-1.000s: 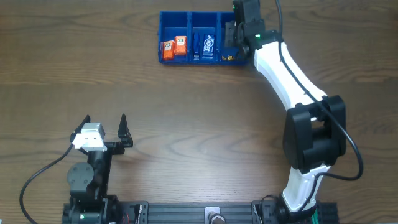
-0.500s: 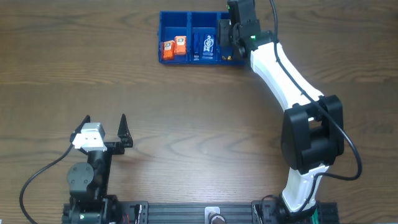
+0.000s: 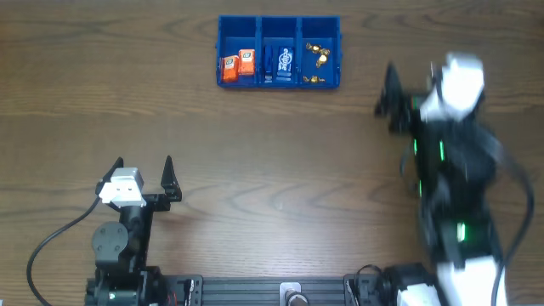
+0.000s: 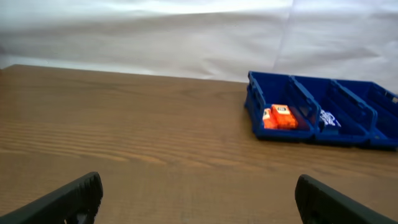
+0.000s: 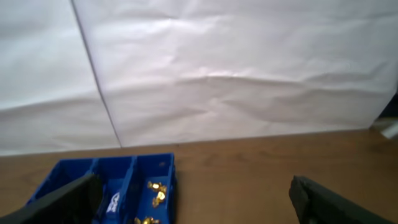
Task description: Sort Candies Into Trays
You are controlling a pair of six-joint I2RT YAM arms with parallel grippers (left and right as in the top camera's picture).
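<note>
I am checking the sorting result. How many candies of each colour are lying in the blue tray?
Orange candies: 2
Blue candies: at least 1
Gold candies: 3, small and hard to separate
Total in the blue tray: at least 6

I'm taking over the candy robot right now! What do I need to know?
Left gripper: jaws open, empty, near its base.
Right gripper: jaws open, empty, right of the blue tray.
Tray: orange candies in the left compartment, blue candies middle, gold candies right.
Done: every candy in view sits sorted in the tray.
Left: probably nothing.
</note>
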